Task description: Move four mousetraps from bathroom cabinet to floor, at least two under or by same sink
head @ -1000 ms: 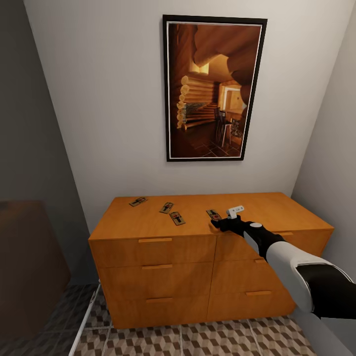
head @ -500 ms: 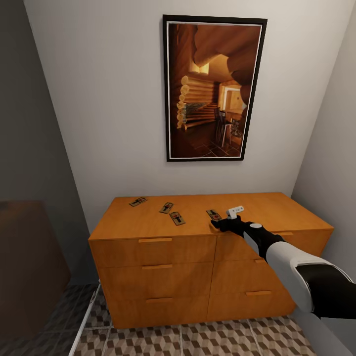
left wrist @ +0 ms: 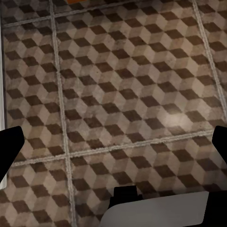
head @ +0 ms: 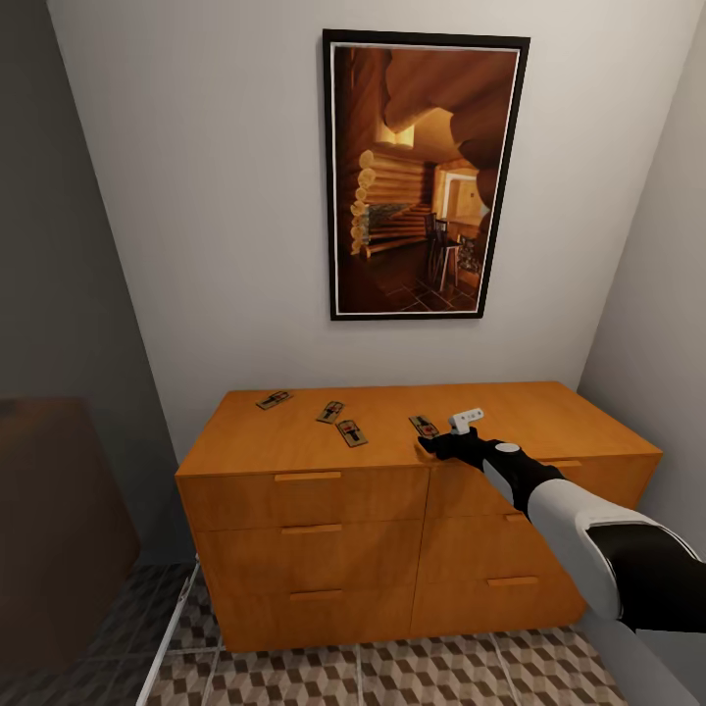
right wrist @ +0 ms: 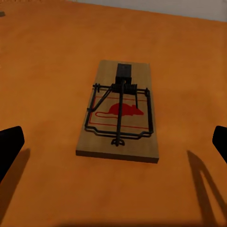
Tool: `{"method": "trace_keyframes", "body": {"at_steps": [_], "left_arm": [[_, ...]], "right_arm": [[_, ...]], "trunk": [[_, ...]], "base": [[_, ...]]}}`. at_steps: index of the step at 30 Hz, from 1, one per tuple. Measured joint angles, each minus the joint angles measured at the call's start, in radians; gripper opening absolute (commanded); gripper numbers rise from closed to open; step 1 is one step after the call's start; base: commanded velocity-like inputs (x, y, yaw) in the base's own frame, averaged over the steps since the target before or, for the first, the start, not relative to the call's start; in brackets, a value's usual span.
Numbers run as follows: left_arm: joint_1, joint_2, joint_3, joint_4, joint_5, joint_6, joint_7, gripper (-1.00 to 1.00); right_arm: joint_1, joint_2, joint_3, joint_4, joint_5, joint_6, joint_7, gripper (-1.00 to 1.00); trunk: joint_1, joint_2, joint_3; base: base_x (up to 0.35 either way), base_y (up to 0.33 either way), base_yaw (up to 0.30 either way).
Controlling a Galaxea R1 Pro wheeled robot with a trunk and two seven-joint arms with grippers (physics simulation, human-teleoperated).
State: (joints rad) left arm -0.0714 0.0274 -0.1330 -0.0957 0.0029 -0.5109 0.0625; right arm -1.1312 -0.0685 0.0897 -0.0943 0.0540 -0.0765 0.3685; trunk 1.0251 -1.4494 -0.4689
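Four traps lie flat on the cabinet (head: 294,441) top.

Three sit toward its left: one trap (head: 275,400) far left, two more (head: 330,412) (head: 351,432) close together. The fourth trap (right wrist: 121,111) lies just ahead of the right gripper (head: 437,441), whose fingers (right wrist: 9,142) are spread wide and hold nothing. The left gripper (left wrist: 113,142) is also open and empty over the floor (left wrist: 118,90).

**No readable text anywhere**

No letters, numbers or brand marks can be read. The mousetrap (right wrist: 120,113) nearest the right gripper (right wrist: 113,142) bears a red mouse silhouette printed on its board, under the wire, with no wording beside it. The framed picture (head: 426,176) above the cabinet (head: 412,510) shows a log-cabin interior without any caption.
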Motion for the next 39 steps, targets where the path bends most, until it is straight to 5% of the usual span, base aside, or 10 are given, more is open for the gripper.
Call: {"method": "trace_keyframes", "body": {"at_steps": [39], "left_arm": [[0.0,0.0,0.0,0.0,0.0,0.0,0.0,1.0]], "right_arm": [[0.0,0.0,0.002,0.003,0.0,0.0,-0.001,1.0]], "trunk": [[0.0,0.0,0.0]], "base": [[0.08,0.0,0.0]]}}
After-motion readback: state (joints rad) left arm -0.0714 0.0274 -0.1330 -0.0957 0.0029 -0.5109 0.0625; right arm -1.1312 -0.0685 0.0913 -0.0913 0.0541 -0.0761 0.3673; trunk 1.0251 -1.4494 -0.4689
